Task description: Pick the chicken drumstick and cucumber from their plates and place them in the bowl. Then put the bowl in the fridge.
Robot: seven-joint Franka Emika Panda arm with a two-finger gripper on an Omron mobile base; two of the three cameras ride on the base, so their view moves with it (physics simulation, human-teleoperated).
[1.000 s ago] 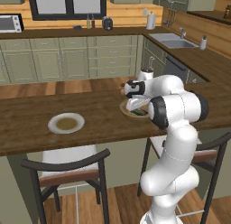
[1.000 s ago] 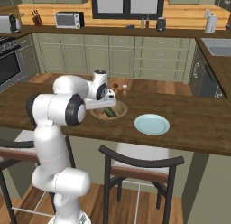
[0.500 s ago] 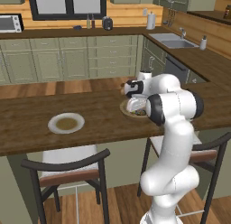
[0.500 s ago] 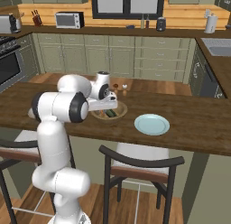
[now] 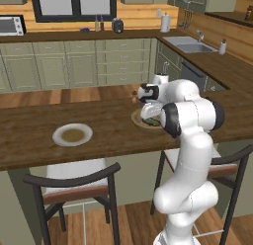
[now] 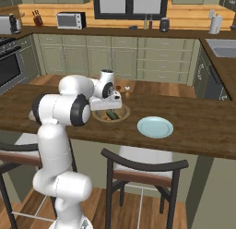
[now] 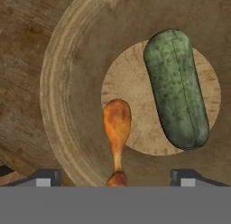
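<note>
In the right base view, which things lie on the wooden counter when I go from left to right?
the gripper over the bowl holding the cucumber → the pale blue plate

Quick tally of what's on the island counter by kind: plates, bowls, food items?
Plates: 2, a pale plate with a brownish middle and a light blue plate
Bowls: 1, the wooden bowl
Food items: 2, the chicken drumstick and the cucumber, both in the bowl
Total: 5
</note>
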